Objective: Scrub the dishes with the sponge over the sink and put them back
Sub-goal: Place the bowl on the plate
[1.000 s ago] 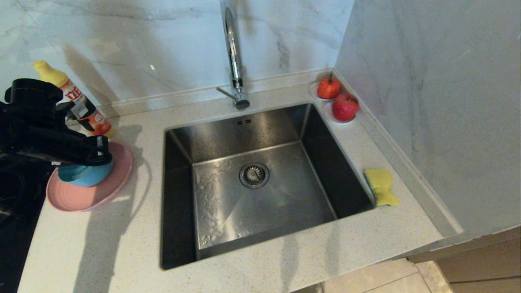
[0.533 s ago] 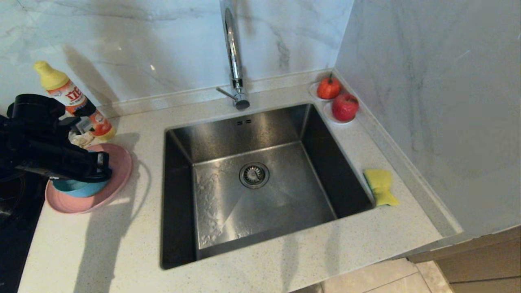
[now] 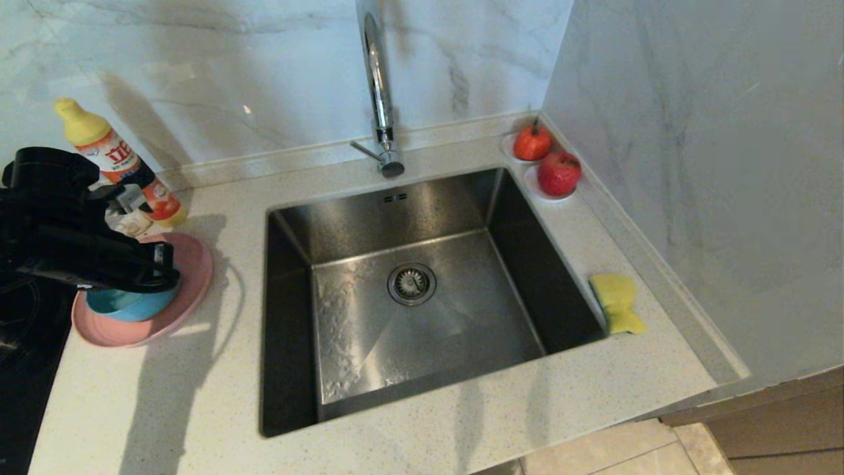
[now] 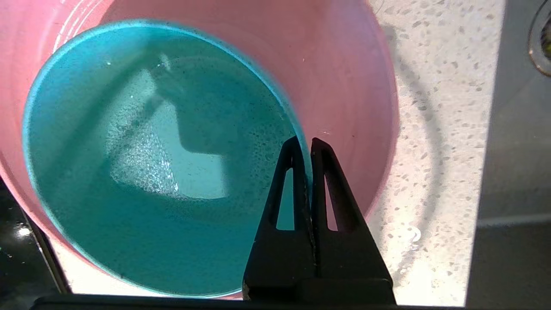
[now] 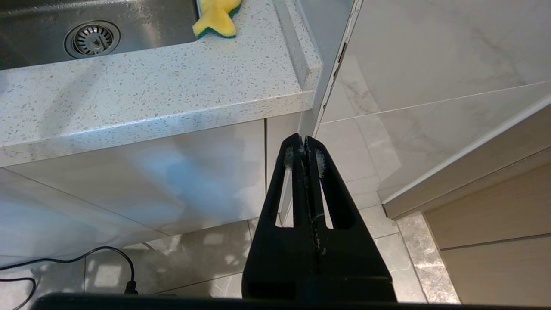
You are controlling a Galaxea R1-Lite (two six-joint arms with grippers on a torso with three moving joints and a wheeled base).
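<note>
Teal bowl (image 4: 146, 172) sits nested in the pink plate (image 3: 191, 277) on the counter at 9 o'clock from the sink (image 3: 409, 297). Left gripper (image 4: 303, 144) is clenched on the bowl's rim. Sponge (image 3: 616, 302) lies untouched at 3 o'clock; right gripper (image 5: 303, 142), pinched empty, hangs below the counter. Judged: scrubbing not yet begun

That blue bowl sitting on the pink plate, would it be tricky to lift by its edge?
Probably somewhat. The teal bowl looks wet inside, so its thin rim may slip. Pinched on one side by the left gripper, it would likely tilt. Resting loose on the pink plate, it could slide.
</note>
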